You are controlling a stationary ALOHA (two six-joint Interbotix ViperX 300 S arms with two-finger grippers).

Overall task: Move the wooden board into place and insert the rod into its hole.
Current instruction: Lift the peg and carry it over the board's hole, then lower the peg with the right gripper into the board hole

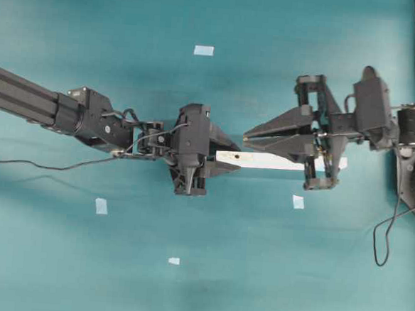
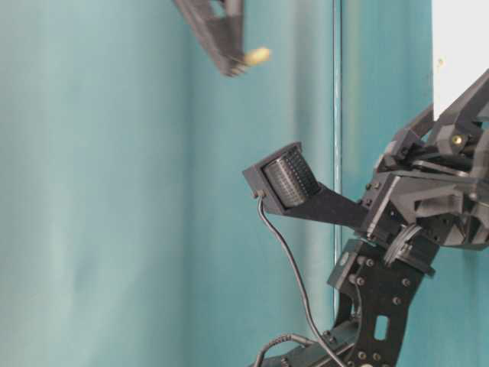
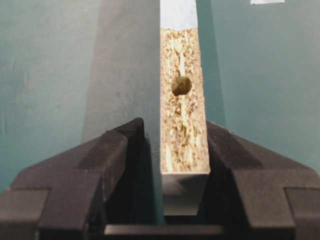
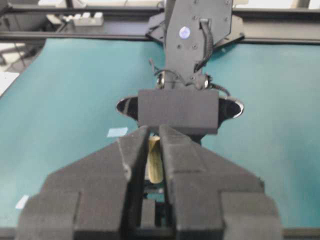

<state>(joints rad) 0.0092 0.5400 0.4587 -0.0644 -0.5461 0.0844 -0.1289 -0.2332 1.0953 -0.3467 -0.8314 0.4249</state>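
- The left gripper (image 1: 225, 159) reaches in from the left of the overhead view and clamps one end of the wooden board (image 1: 264, 160). In the left wrist view its two fingers (image 3: 120, 150) press the board's sides and the strip (image 3: 184, 120) runs straight ahead, away from the gripper.
- The board's long axis lies left to right in the overhead view, in line with both arms. Its far end passes under the right arm.
- The hole (image 3: 181, 85) sits on the board's upper face, a short way ahead of the left fingertips and open upward. In the overhead view it shows as a small dark dot (image 1: 248, 158).
- The right gripper (image 1: 247, 138) comes in from the right, its fingers closed on the rod (image 4: 155, 160), a short cream peg pinched between the pads. From table level, the peg's end (image 2: 257, 55) pokes out past the fingertip.
- The rod tip (image 1: 246, 138) is near the hole, slightly to its far side in the overhead view. How high above it is unclear.
- Judgement: the right arm is the one to close this gap, and the peg must stand upright over the hole.
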